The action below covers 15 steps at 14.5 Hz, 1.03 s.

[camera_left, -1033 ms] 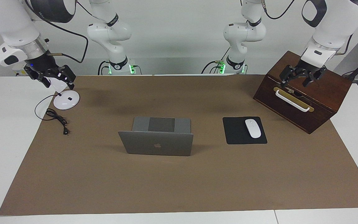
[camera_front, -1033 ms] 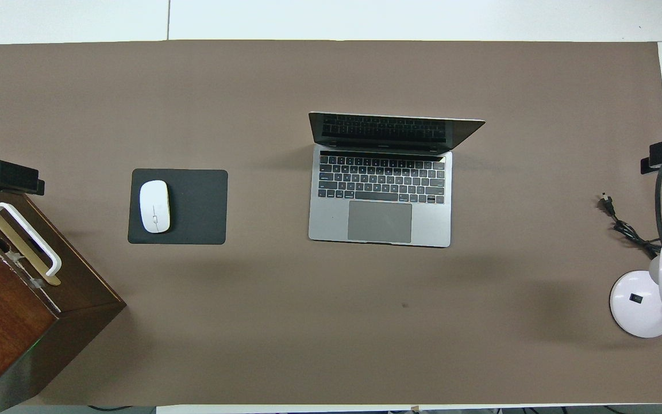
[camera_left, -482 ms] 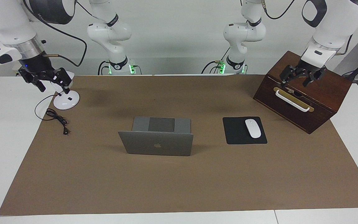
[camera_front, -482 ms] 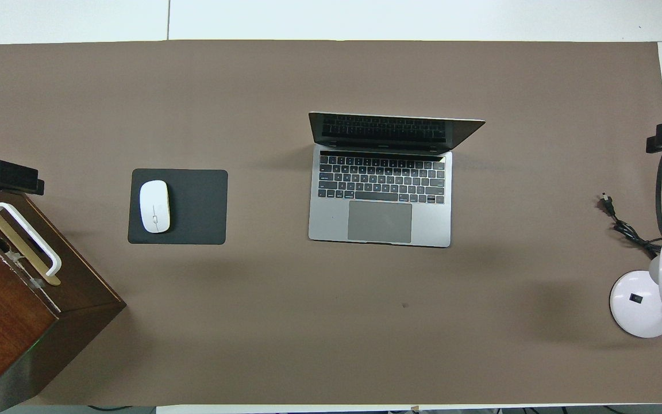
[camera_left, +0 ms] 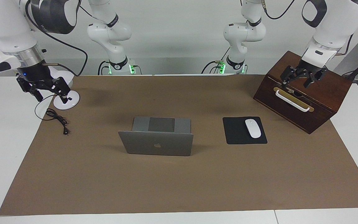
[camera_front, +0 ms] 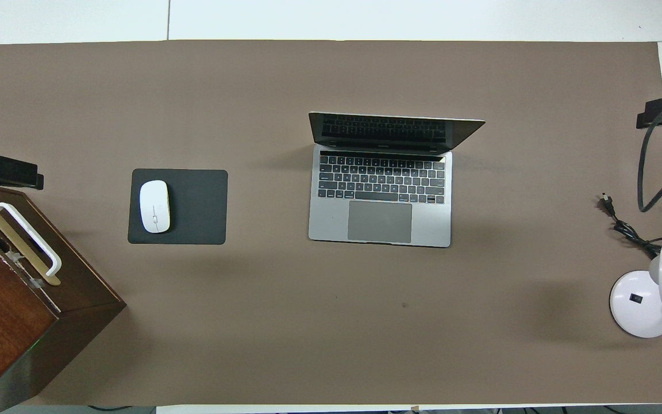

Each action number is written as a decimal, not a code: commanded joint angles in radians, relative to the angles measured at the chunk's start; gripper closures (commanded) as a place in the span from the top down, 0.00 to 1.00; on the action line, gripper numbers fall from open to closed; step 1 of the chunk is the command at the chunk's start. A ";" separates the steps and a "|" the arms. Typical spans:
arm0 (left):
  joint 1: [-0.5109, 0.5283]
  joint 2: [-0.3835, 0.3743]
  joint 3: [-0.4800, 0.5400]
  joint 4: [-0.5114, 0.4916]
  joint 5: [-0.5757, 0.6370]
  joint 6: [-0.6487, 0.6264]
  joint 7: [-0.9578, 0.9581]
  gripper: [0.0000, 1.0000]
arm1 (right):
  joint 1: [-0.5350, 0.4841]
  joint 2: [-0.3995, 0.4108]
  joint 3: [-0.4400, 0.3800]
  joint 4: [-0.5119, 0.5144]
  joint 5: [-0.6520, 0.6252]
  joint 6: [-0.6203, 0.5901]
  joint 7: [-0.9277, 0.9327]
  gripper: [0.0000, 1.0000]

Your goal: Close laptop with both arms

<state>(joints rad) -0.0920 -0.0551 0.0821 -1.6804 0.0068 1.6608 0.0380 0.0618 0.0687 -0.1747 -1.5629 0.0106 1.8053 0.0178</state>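
We log: laptop (camera_left: pixel 156 141) open, mid-mat; left gripper (camera_left: pixel 300 77) over wooden box (camera_left: pixel 303 93), fingers spread; right gripper (camera_left: pixel 43 88) beyond lamp (camera_left: pixel 65 100), fingers spread.

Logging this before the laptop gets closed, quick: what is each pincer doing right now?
Left pincer: open, holding nothing, over the wooden box.
Right pincer: open, holding nothing, beyond the desk lamp base.

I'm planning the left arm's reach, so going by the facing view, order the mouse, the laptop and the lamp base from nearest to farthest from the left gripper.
From the left gripper, over the wooden box:
1. Mouse, on the mouse pad beside the box.
2. Laptop, mid-table, lid open.
3. Lamp base, at the right arm's end of the table.
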 commanded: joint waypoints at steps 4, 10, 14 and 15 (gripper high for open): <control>0.001 -0.006 -0.007 -0.019 -0.008 0.030 -0.001 1.00 | 0.006 0.055 0.036 0.018 0.011 0.087 0.095 0.95; 0.012 -0.003 -0.007 -0.015 -0.008 0.047 -0.020 0.75 | 0.076 0.074 0.066 0.012 0.009 0.138 0.292 0.69; 0.014 -0.006 -0.007 -0.016 -0.010 0.047 -0.018 0.00 | 0.091 0.082 0.067 0.015 0.005 0.169 0.291 0.00; 0.014 -0.005 -0.007 -0.016 -0.008 0.050 -0.018 0.00 | 0.104 0.083 0.067 0.018 0.002 0.187 0.286 0.00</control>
<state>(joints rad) -0.0886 -0.0547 0.0803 -1.6806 0.0068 1.6862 0.0289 0.1562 0.1407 -0.1098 -1.5605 0.0131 1.9639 0.2980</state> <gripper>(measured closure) 0.559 0.744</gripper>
